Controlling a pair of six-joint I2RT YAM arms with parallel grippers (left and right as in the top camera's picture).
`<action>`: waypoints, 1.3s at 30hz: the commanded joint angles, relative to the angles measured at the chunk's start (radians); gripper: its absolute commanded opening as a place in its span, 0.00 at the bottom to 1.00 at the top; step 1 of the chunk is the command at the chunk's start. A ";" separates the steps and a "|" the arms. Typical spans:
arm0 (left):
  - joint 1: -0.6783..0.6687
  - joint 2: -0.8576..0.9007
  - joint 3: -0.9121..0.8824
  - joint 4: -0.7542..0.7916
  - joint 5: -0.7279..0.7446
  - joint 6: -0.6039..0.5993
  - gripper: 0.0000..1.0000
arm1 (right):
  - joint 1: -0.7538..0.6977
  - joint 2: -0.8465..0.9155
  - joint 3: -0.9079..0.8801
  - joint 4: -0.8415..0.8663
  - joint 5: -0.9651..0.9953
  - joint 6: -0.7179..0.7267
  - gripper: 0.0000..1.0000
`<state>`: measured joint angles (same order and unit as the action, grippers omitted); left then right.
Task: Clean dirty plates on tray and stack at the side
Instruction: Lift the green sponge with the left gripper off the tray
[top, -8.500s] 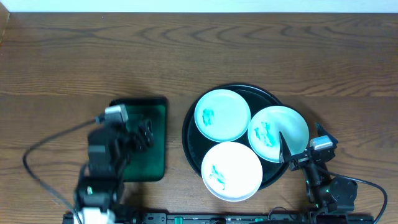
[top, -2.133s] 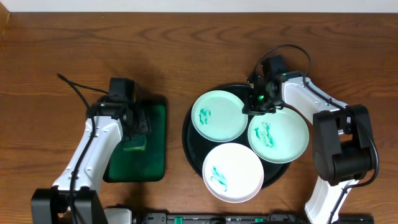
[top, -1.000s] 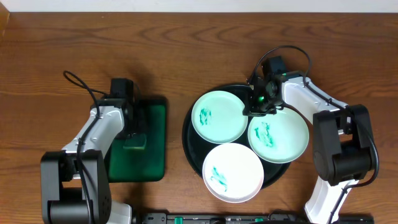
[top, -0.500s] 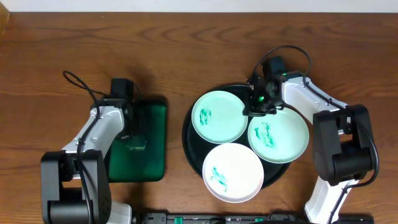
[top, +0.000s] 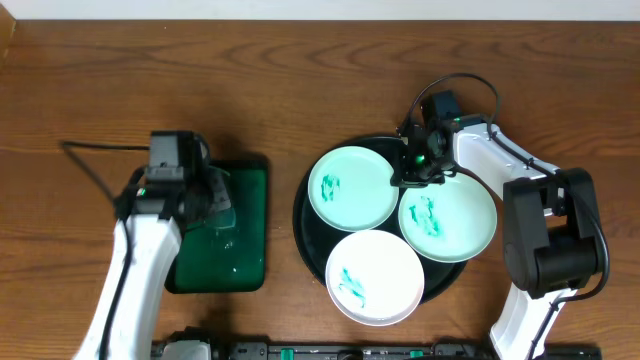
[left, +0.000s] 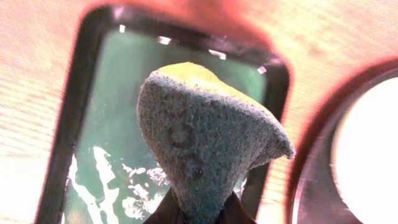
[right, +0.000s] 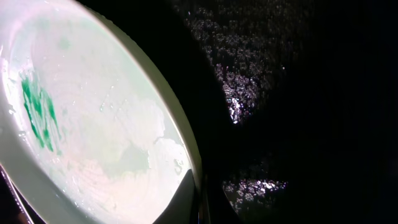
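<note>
Left gripper (left: 198, 214): fingers mostly hidden behind sponge (left: 205, 143), clamped on it over green tray (top: 250, 250). Right gripper (right: 200, 196) pinched shut on mint plate (right: 106, 124) rim; which one unclear overhead. Three dirty plates (top: 375, 275) on black tray (top: 305, 225), right.

Surface: brown wood-grain table (top: 300, 80). 2 items rest directly on it.
Left of centre: dark-green rectangular tray (top: 250, 225), long side running front to back.
Right of centre: round black tray (top: 303, 225), raised rim, wider than the green one.
The 2 trays sit near each other, not touching, with bare wood between.
</note>
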<state>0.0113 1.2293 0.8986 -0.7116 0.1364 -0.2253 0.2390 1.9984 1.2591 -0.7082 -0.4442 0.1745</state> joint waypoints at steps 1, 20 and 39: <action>0.002 -0.178 0.031 -0.002 0.013 0.080 0.07 | 0.011 0.014 -0.004 0.002 -0.002 -0.016 0.01; 0.003 -0.367 0.031 0.172 0.002 0.166 0.07 | 0.010 0.014 -0.004 -0.025 -0.002 -0.018 0.01; 0.003 -0.354 0.031 0.177 0.002 0.184 0.07 | 0.011 0.014 -0.004 -0.025 -0.002 -0.018 0.01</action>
<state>0.0113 0.8783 0.8993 -0.5438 0.1360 -0.0544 0.2390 1.9984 1.2591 -0.7330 -0.4442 0.1715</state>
